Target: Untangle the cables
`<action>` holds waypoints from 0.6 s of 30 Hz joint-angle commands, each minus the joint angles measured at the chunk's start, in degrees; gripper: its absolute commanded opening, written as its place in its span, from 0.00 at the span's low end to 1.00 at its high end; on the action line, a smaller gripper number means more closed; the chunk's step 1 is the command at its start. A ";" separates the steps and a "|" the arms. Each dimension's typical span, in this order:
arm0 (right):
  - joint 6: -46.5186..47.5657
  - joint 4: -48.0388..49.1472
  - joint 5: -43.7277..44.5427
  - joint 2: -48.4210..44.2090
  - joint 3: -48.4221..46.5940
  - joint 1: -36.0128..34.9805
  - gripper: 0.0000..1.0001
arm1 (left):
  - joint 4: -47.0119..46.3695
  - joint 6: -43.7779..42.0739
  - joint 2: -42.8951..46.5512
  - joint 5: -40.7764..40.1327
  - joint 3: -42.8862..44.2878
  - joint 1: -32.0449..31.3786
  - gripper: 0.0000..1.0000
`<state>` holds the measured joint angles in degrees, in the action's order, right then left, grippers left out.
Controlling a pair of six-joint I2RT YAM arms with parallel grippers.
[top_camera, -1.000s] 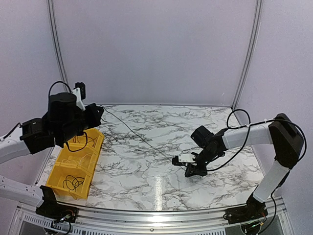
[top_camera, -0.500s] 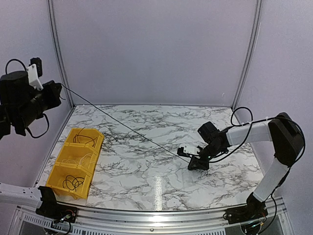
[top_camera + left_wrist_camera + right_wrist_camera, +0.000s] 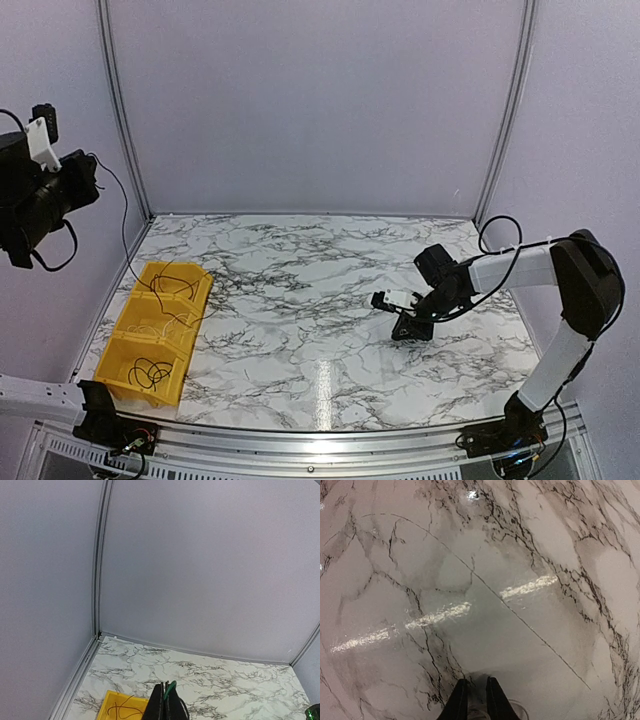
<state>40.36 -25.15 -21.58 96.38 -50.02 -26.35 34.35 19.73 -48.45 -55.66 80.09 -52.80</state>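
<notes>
One cable [image 3: 124, 215] is hanging slack below the left gripper [image 3: 90, 170], which is pinching it high so it is dangling clear over the yellow bin [image 3: 190, 325]; the right gripper [image 3: 476, 694] is idling low, narrowly parted and empty.

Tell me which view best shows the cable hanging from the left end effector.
Top external: the cable runs whole from the raised left end effector down to the yellow bin. Left wrist catches only a short stretch by its fingertips. Right wrist: none of it that I can tell.
</notes>
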 commanded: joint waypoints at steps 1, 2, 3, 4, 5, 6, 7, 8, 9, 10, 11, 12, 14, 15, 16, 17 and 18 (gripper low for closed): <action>-1.23 -3.38 7.98 3.22 2.11 1.81 0.16 | 1.31 -5.80 -0.40 -3.82 4.75 0.21 0.00; -1.20 -3.37 7.90 3.20 2.04 1.90 0.16 | 1.63 -7.56 -0.89 -4.33 6.06 0.18 0.00; -1.22 -3.35 7.85 3.20 2.01 1.87 0.17 | 2.14 -9.14 -1.57 -4.40 7.36 0.15 0.00; -1.31 -3.45 7.72 3.20 1.93 1.90 0.17 | 2.99 -10.46 -2.52 -4.30 8.69 0.18 0.00; -1.33 -3.43 7.70 3.25 1.94 1.89 0.17 | 3.79 -11.21 -3.13 -4.21 9.58 0.16 0.00; -1.32 -3.50 7.76 3.33 1.88 1.88 0.17 | 4.30 -11.83 -3.48 -4.01 10.19 0.23 0.00; -1.31 -3.46 7.85 3.45 1.87 1.90 0.18 | 4.61 -12.26 -3.57 -3.80 10.47 0.16 0.00; -1.33 -3.41 7.91 3.65 1.81 1.91 0.18 | 4.67 -12.45 -3.42 -3.46 10.59 0.18 0.00; -1.27 -3.45 7.95 3.82 1.84 1.91 0.18 | 4.63 -12.51 -3.07 -2.96 10.72 0.22 0.00; -1.33 -3.50 7.96 4.08 1.80 1.91 0.18 | 4.59 -12.64 -2.70 -2.17 11.04 0.17 0.00; -1.40 -3.48 7.96 4.34 1.73 1.91 0.19 | 4.59 -12.98 -2.43 -1.26 11.74 0.21 0.00; -1.41 -3.57 7.96 4.54 1.66 1.91 0.19 | 4.59 -13.60 -2.29 -0.05 12.69 0.18 0.00; -1.33 -3.59 7.96 4.98 1.55 1.92 0.19 | 4.67 -15.38 -2.29 3.45 14.96 0.20 0.00; -1.34 -3.67 7.96 5.18 1.49 1.90 0.19 | 4.81 -16.04 -2.27 5.42 16.05 0.18 0.00; -1.27 -3.68 7.96 5.34 1.44 1.94 0.20 | 4.91 -16.38 -2.39 6.99 17.63 0.19 0.00; -1.23 -3.70 8.00 5.56 1.42 1.92 0.20 | 4.97 -16.73 -2.44 8.37 18.78 0.21 0.00; -1.23 -3.76 8.04 5.69 1.30 1.96 0.20 | 4.93 -16.99 -2.52 9.70 19.79 0.23 0.00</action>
<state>40.23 -24.60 -21.30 97.27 -50.78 -25.45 38.98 6.00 -51.37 -52.56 95.20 -52.80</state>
